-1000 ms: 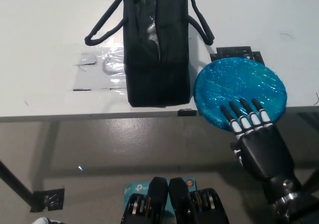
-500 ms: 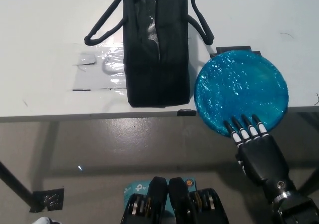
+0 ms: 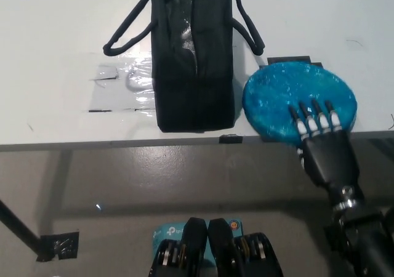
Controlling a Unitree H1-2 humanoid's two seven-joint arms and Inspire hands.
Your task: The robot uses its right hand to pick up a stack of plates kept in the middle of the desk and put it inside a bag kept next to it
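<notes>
The stack of blue plates (image 3: 289,95), wrapped in shiny film, lies at the desk's front edge, just right of the bag. My black right hand (image 3: 324,151) comes up from below the edge. Its fingers (image 3: 314,120) lie over the top of the stack's near rim and its thumb is hidden underneath. The stack looks tilted, its outline flatter than a full circle. The black bag (image 3: 194,61) stands upright in the middle of the desk with its top slit open and its handles (image 3: 126,34) hanging to both sides. My left hand is out of sight.
The white desk (image 3: 55,55) ends at a front edge (image 3: 111,143), with grey floor below. A patch of clear tape (image 3: 123,83) lies left of the bag. A black mat (image 3: 289,61) shows behind the plates. A small black tab (image 3: 231,139) sits on the desk edge.
My right hand drew back a little, then moved forward and down, its fingers now further over the rim. The stack has shifted away from the desk edge and looks flatter, tilted.
</notes>
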